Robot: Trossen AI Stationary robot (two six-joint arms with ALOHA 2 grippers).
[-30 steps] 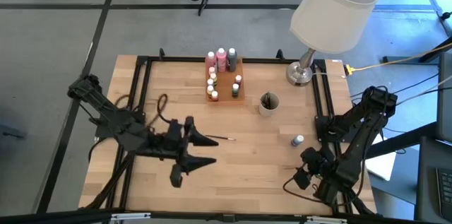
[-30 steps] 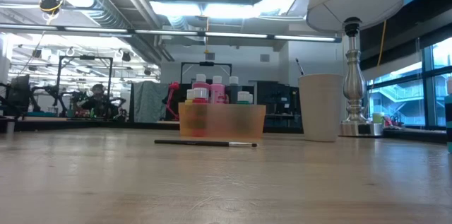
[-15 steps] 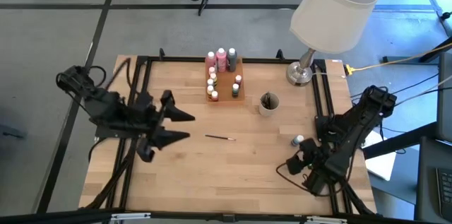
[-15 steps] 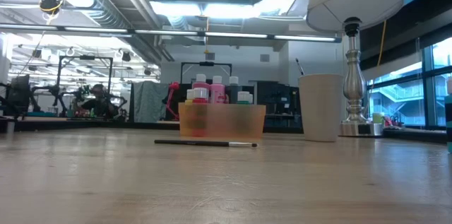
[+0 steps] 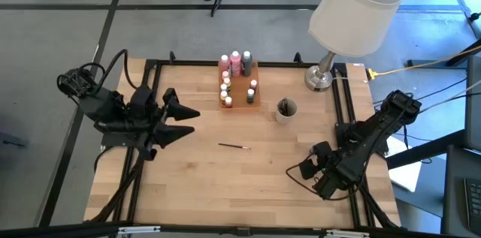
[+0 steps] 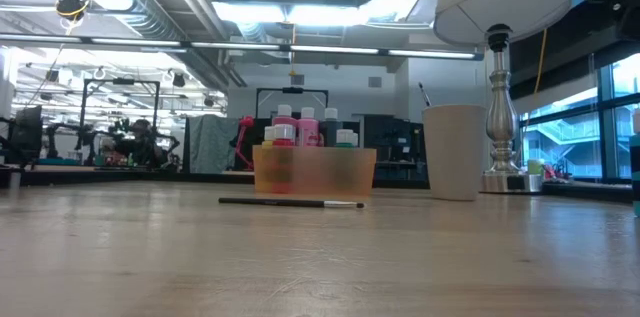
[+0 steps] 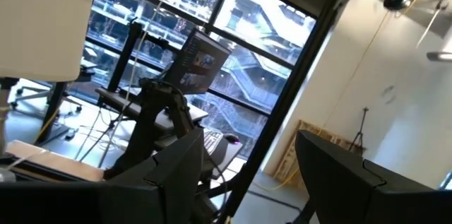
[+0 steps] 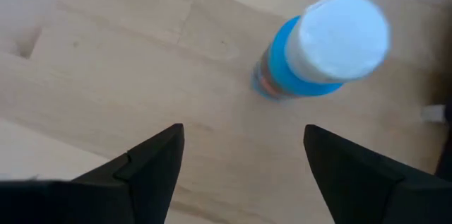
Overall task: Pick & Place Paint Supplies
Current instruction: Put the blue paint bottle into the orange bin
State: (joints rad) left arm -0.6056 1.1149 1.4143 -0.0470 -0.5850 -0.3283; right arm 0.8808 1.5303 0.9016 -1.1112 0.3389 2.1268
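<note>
Blue and white-capped, the paint bottle stands free near the table's right edge with the right gripper spread-jawed above it, so I judge the grasp is beginning: descend, straddle, close; the left gripper, also spread, waits near the left edge.

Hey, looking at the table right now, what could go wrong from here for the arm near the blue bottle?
1. The small blue paint bottle with a white cap stands upright on the wooden table, beyond the open right claw; an off-centre approach might tip it or send it rolling.
2. The thin dark-handled paintbrush lies loose mid-table; the open left claw hangs high near the left edge, well clear of it.
</note>
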